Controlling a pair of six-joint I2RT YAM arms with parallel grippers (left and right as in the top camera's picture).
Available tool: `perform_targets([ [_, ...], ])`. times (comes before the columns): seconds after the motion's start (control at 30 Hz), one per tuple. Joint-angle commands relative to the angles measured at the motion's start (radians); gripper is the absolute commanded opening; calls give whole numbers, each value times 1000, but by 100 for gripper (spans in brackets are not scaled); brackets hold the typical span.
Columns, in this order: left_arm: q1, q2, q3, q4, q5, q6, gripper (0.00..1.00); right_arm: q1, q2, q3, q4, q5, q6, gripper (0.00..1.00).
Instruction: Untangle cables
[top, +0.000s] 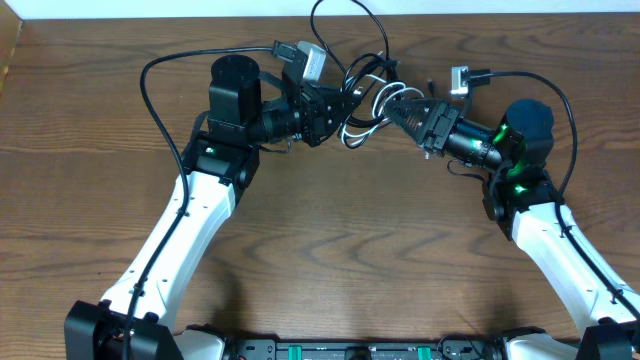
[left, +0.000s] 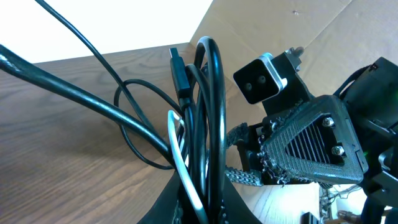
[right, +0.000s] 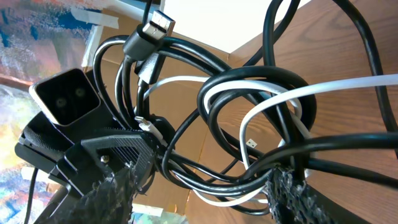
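Left gripper (top: 335, 108) is clamped on the cables (top: 368, 90), their black and white loops bunched just ahead of it; right gripper (top: 398, 108) faces it, jaws spread around the same knot, gripping nothing. Best that the right pinch one strand only, the white cable (right: 360, 84), and draw it slowly away so loops slide instead of cinching.

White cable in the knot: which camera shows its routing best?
Right wrist. The thin white cable fills the frame there, and its loops visibly thread among the black cables. Overhead shows only small white loops deep in the tangle. Left wrist shows one short white strand beside the black cables.
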Motion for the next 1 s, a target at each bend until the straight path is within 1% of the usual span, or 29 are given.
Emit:
perform_targets([
  [0.0, -9, 2, -2, 9, 39, 36, 8, 5, -13, 13, 3, 18, -22, 65],
  [0.23, -74, 2, -2, 2, 38, 96, 8, 5, -13, 13, 7, 30, -22, 59],
  [0.4, -100, 2, -2, 2, 42, 96, 8, 5, -13, 13, 6, 74, -24, 59],
  [0.53, -102, 2, -2, 3, 42, 95, 8, 5, -13, 13, 5, 105, -69, 56],
  [0.63, -102, 2, -2, 2, 42, 91, 8, 5, -13, 13, 6, 121, -71, 50],
  [0.7, -102, 2, -2, 3, 42, 82, 8, 5, -13, 13, 5, 129, -71, 42],
  [0.77, -102, 2, -2, 5, 43, 64, 8, 5, -13, 13, 5, 132, -71, 38],
  [0.8, -102, 2, -2, 5, 43, 53, 8, 5, -13, 13, 5, 132, -71, 37],
  [0.83, -102, 2, -2, 6, 51, 50, 8, 5, -13, 13, 6, 133, -71, 38],
  [0.97, -102, 2, -2, 28, 130, 50, 8, 5, -13, 13, 4, 160, -71, 38],
])
